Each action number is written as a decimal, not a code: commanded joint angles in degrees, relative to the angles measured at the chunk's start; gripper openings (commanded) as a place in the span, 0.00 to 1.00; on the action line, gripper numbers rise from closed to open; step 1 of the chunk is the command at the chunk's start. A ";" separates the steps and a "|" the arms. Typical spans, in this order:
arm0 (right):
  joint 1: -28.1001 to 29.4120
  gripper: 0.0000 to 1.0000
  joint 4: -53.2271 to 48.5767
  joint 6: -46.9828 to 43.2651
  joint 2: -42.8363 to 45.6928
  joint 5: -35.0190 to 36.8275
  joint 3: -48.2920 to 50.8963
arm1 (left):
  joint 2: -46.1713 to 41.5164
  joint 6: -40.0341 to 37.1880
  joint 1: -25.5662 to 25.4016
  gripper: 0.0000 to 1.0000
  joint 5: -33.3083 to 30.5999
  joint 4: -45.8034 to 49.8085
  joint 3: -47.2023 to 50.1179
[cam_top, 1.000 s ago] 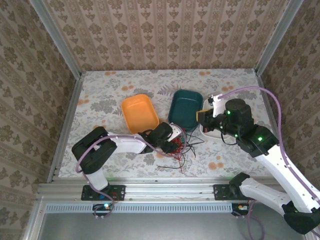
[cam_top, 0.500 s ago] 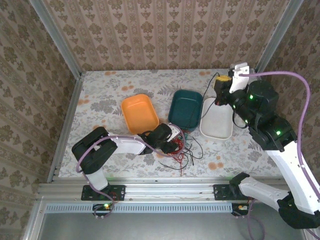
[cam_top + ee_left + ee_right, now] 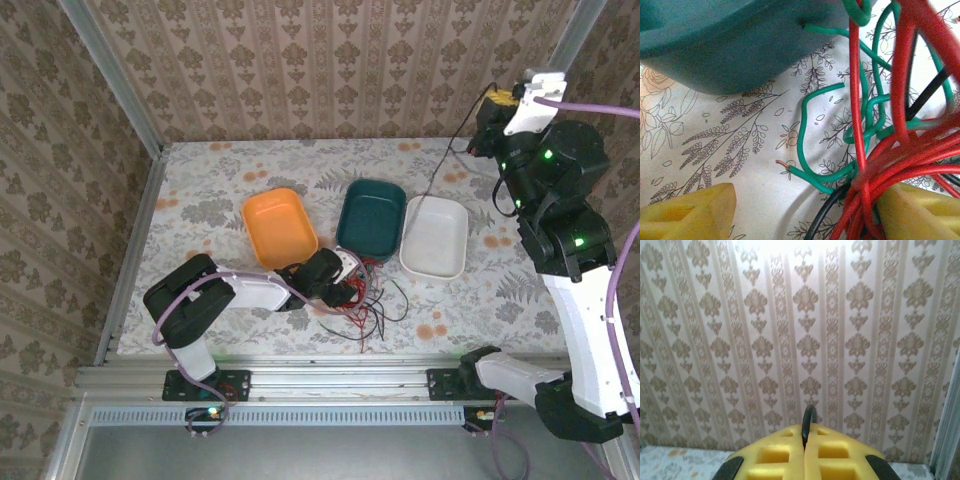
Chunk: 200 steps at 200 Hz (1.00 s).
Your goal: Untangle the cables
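Note:
The tangle of red, green and black cables (image 3: 362, 301) lies on the table in front of the teal tray (image 3: 371, 218). My left gripper (image 3: 347, 287) sits low at the tangle's left edge. It is open (image 3: 802, 220), with red cables (image 3: 900, 165) bunched against its right finger (image 3: 920, 215) and a green cable end (image 3: 805, 175) lying in the gap. My right gripper (image 3: 492, 103) is raised high at the back right, shut (image 3: 805, 445) on a black cable (image 3: 808, 422). That black cable (image 3: 447, 160) slants down from it toward the trays.
An orange tray (image 3: 278, 226), the teal tray and a white tray (image 3: 435, 236) stand in a row mid-table. Patterned walls close in the back and sides, and the right gripper is near the back right corner post (image 3: 560, 40).
The right gripper has risen from over the white tray up and back to the right, drawing the black cable out of the tangle. The left gripper has stayed at the tangle.

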<state>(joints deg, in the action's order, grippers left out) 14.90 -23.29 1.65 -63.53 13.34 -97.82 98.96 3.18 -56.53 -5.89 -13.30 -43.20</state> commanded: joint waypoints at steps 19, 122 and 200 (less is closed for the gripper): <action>-1.71 0.00 5.80 -0.33 -1.23 1.90 -4.10 | 2.95 0.53 0.45 0.77 -3.94 5.63 2.42; -4.81 0.00 2.02 0.23 -8.54 -3.06 -21.24 | 4.34 1.57 0.51 0.78 -5.79 5.83 2.95; -4.79 0.00 -3.17 6.58 1.31 -0.82 3.61 | 3.09 0.76 0.52 0.80 -6.06 6.52 1.81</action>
<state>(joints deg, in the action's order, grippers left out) 10.31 -24.75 5.21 -66.74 9.93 -103.79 99.81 4.97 -56.58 -7.66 -15.07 -42.87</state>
